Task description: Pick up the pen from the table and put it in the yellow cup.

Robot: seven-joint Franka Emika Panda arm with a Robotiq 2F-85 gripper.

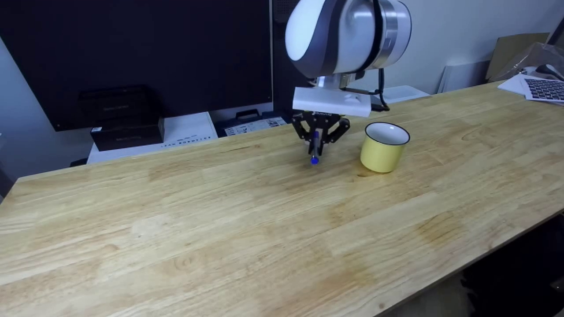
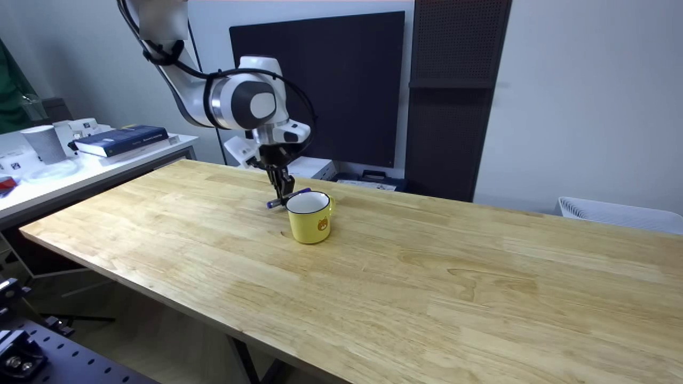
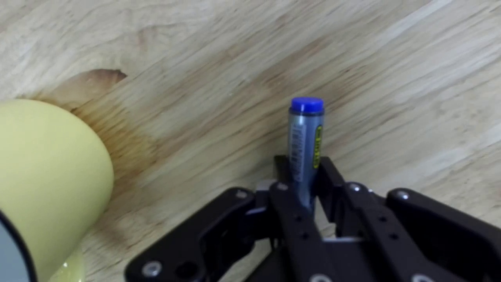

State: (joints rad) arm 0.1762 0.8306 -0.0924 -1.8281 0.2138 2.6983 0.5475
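Observation:
The blue and grey pen (image 1: 314, 159) is between the fingers of my gripper (image 1: 315, 149). It sticks out on both sides in an exterior view (image 2: 274, 203). In the wrist view the gripper (image 3: 303, 168) is shut on the pen (image 3: 304, 137), whose blue end points away; its rear part is hidden by the fingers. The pen appears to be just above the table (image 1: 229, 229); any gap is hard to judge. The yellow cup (image 1: 380, 155) stands upright beside the gripper, apart from it. The cup also shows at the left of the wrist view (image 3: 47, 164).
The cup's handle (image 2: 332, 205) shows in an exterior view. A keyboard (image 1: 544, 89) lies at the table's far end. A black box (image 1: 128, 134) and a white box (image 1: 189, 127) stand behind the table edge. A side table (image 2: 106, 169) holds a blue book (image 2: 121, 141).

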